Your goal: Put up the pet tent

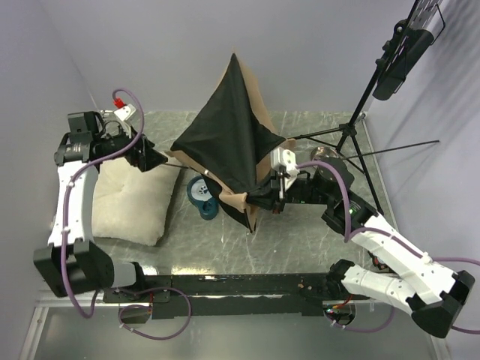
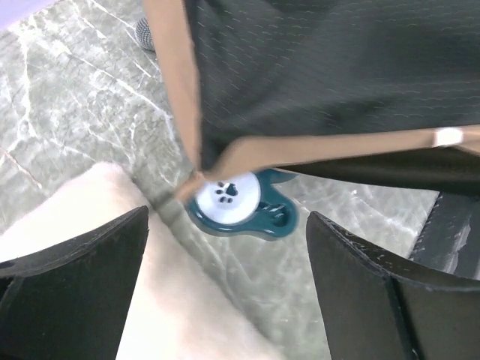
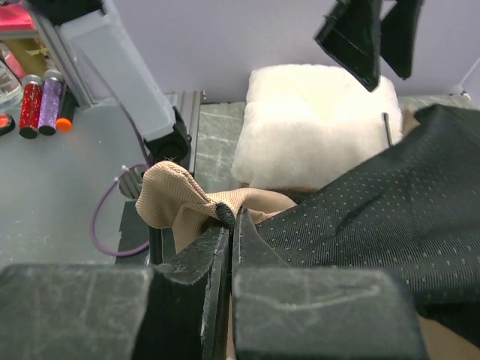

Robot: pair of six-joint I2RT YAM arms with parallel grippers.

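Note:
The pet tent (image 1: 225, 135) stands tipped on the table's middle, its black dotted base turned towards the camera with tan fabric behind it. My right gripper (image 1: 260, 199) is shut on the tent's near right corner. In the right wrist view its fingertips (image 3: 232, 219) pinch bunched tan fabric and a black loop. My left gripper (image 1: 157, 157) hangs open just left of the tent's left corner, above the pillow's edge. In the left wrist view its fingers (image 2: 75, 277) stand wide with nothing between them, and the tent (image 2: 337, 75) fills the top.
A cream-white pillow (image 1: 131, 199) lies at the left under the left arm. A teal holder with a white paw-print disc (image 1: 202, 196) sits on the marble table (image 1: 300, 240) beside the tent's near edge. A black tripod (image 1: 349, 135) stands at the back right.

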